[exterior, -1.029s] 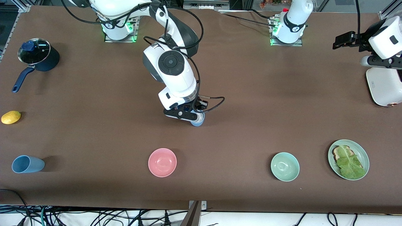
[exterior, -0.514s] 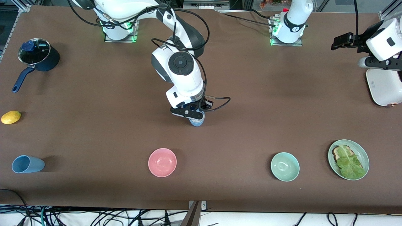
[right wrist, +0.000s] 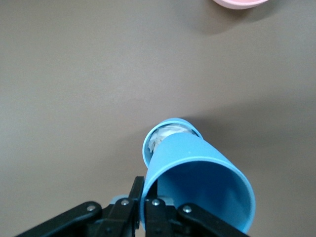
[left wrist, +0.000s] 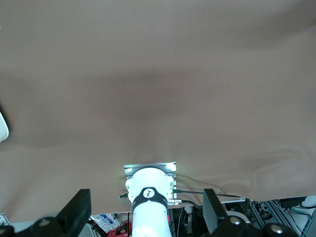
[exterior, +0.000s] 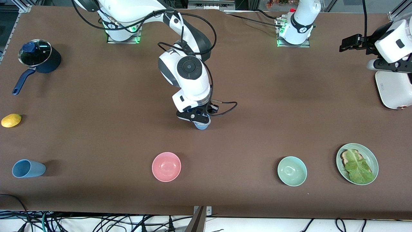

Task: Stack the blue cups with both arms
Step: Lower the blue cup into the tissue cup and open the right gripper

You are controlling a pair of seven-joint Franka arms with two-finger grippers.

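Observation:
My right gripper (exterior: 197,118) is low over the middle of the table, shut on the rim of a light-blue cup (exterior: 202,125). In the right wrist view its fingertips (right wrist: 146,190) pinch the wall of that tilted cup (right wrist: 197,168). The cup's base meets the rim of a second blue cup (right wrist: 170,129) under it, which has something whitish inside. Another blue cup (exterior: 28,168) lies on its side near the front edge at the right arm's end. My left gripper (exterior: 349,42) hangs open and empty in the air at the left arm's end; its open fingers (left wrist: 74,217) frame the arm's own base.
A pink bowl (exterior: 166,166) and a mint-green bowl (exterior: 292,171) sit nearer the front camera than the held cup. A green plate (exterior: 370,154) holds toast and lettuce. A white appliance (exterior: 392,88) stands at the left arm's end. A lidded dark pot (exterior: 39,57) and a lemon (exterior: 11,120) are at the right arm's end.
The right arm's wrist and elbow have swung toward the left arm's end while the gripped cup has stayed in the same spot. The left arm has barely moved.

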